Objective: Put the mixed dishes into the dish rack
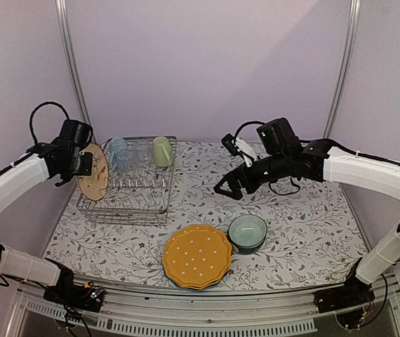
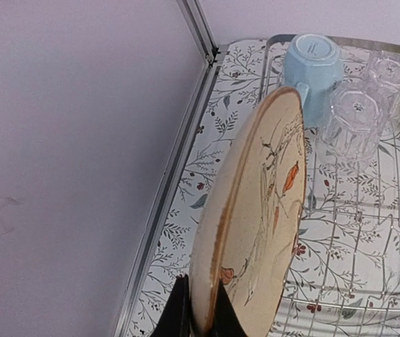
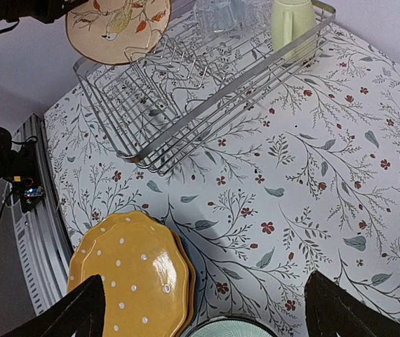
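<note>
The tan bird-patterned plate [image 1: 92, 172] stands on edge in the air at the left end of the dish rack [image 1: 123, 212], its painted face turned toward the tines and its rim pinched between the fingers of the left gripper [image 2: 201, 319]. Along the rack's far side sit the light blue mug [image 1: 118, 151], the two clear glasses [image 2: 358, 119] and the pale yellow-green mug [image 1: 162, 150]. The step in hand appears to be slotting this plate. The next move likely calls for lining its edge up with a gap between tines and lowering it before letting go. The right gripper [image 1: 229, 191], fingers spread wide and empty, hangs over the table beyond the yellow dotted plate [image 1: 196, 256] and the teal bowl [image 1: 247, 232], which sit near the front edge.
</note>
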`<state>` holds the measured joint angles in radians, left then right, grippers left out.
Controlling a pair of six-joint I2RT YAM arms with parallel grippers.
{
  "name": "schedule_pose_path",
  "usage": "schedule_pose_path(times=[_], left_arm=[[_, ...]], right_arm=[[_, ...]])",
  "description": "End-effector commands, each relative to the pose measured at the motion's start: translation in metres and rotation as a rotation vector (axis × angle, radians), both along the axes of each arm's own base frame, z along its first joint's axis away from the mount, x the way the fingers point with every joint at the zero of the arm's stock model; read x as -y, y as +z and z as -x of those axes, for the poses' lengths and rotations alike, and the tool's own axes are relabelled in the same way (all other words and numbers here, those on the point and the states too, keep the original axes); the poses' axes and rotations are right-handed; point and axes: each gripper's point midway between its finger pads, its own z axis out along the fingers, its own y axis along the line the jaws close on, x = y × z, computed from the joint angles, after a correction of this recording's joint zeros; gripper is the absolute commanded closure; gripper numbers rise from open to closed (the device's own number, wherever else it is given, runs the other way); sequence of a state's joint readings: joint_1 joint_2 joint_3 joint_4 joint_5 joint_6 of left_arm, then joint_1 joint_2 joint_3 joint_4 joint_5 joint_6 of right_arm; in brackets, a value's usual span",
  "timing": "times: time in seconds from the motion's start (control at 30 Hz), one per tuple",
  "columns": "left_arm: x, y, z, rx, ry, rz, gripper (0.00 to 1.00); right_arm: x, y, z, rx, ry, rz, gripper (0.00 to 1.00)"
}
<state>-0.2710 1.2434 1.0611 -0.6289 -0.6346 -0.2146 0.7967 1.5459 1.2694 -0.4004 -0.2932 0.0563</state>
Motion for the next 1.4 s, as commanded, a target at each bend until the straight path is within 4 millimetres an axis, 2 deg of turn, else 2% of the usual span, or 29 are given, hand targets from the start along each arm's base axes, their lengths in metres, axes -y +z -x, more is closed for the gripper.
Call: schedule_pose_path(times=[0.0,0.17,0.43,0.7,0.83,1.03,1.2,1.37], left_arm=[[0.003,0.011,0.011,0.042,0.000,-0.023,1.00],[0.008,0.013,0.013,0.054,-0.020,-0.030,1.00],[0.009,-0.021,0.010,-0.091,0.004,-0.100,1.00],[0.015,-0.041,0.007,-0.159,-0.014,-0.087,0.99],[0.016,-0.047,0.009,-0.187,-0.016,-0.081,0.92],[0.017,-0.039,0.011,-0.176,-0.014,-0.066,0.78],[0.016,-0.027,0.012,-0.147,-0.016,-0.056,0.53],[0.014,-0.009,0.015,-0.097,-0.004,-0.048,0.32]], right_arm=[[0.002,-0.009,0.002,-0.027,0.003,0.010,0.03],[0.000,-0.014,0.003,-0.044,0.012,0.011,0.03],[0.001,-0.017,0.004,-0.049,0.011,0.013,0.03],[0.002,-0.019,0.004,-0.051,0.007,0.018,0.03],[0.002,-0.020,0.004,-0.054,0.009,0.020,0.03],[0.007,-0.029,0.003,-0.065,-0.008,0.064,0.03],[0.010,-0.044,0.010,-0.105,0.004,0.104,0.06],[0.006,-0.072,0.027,-0.148,0.046,0.210,0.11]])
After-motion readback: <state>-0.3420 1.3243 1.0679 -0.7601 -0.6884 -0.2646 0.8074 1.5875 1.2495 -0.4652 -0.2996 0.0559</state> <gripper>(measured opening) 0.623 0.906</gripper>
